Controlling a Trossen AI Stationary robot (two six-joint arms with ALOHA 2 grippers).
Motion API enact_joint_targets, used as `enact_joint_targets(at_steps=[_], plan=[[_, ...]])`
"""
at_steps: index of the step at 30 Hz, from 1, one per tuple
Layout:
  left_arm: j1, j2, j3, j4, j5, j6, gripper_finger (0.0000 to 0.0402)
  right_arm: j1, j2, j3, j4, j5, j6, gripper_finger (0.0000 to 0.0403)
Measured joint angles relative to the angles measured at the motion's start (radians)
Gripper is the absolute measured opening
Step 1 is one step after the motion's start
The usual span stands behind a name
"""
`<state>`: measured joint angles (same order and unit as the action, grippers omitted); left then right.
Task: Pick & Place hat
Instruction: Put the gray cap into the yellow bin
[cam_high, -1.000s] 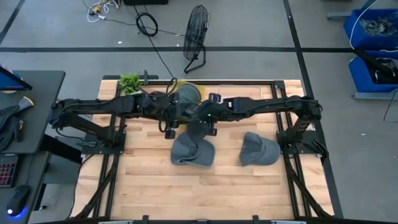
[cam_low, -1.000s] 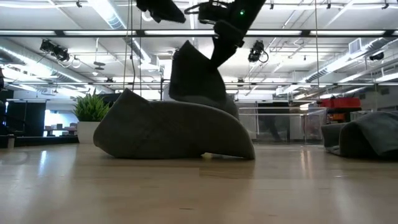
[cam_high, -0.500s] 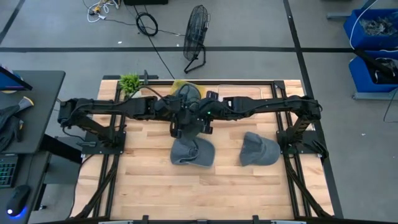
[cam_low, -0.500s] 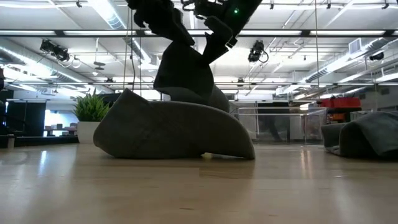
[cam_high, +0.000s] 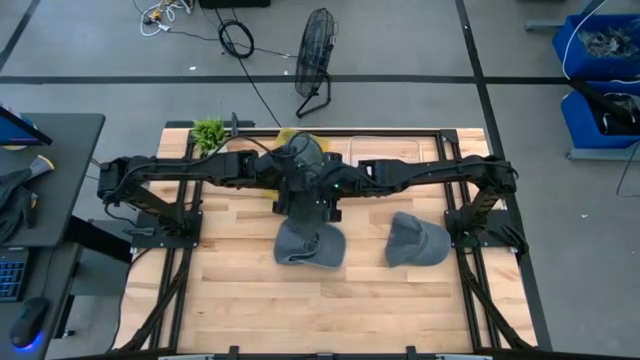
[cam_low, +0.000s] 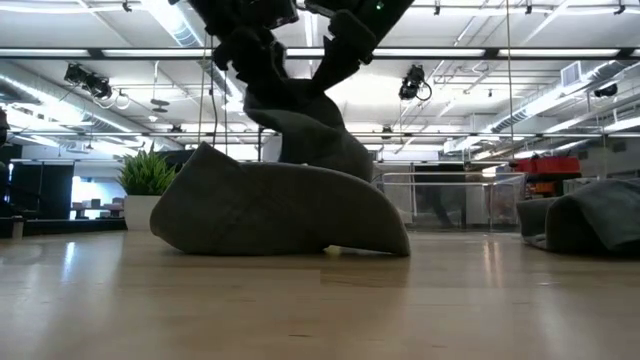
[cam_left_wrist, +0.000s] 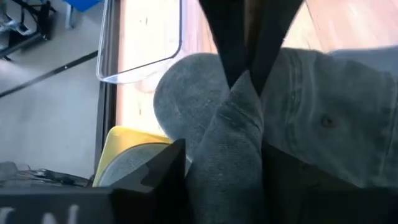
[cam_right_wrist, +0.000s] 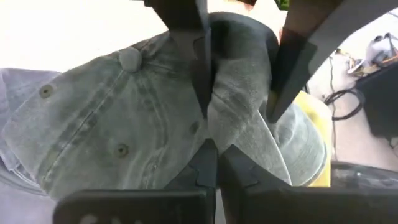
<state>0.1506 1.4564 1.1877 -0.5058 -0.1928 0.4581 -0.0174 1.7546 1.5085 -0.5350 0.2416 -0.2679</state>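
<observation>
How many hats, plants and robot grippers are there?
Grey hats: 4 (held hat, front hat, right hat, back hat)
Plants: 1 (plant)
Grippers: 2 (left gripper, right gripper, only the right one gripping the held hat)
Total: 7

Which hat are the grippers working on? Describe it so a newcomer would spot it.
On the wooden table, look mid-table where both arms meet. The hat hangs off the surface, pinched by the right gripper. Unlike the other grey hats, it is airborne.
</observation>
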Motion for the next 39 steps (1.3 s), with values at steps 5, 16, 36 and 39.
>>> enact_joint_targets(at_steps=[5,16,36,39], plan=[[0.002,-0.006,-0.001,0.006,-0.001,-0.039,0.0092,0.000,0.000,0.000,-0.006,0.042,0.024,0.0011],[-0.018,-0.007,-0.002,-0.169,-0.183,-0.339,0.0041,0.049,-0.017,0.002,-0.114,0.296,-0.006,0.0087],[-0.034,-0.200,-0.001,-0.235,-0.661,-0.421,0.0044,0.173,-0.059,0.002,-0.365,0.509,0.261,0.0122],[0.022,-0.209,0.000,-0.241,-0.693,-0.426,0.0043,0.172,-0.059,0.002,-0.364,0.509,0.260,0.0118]])
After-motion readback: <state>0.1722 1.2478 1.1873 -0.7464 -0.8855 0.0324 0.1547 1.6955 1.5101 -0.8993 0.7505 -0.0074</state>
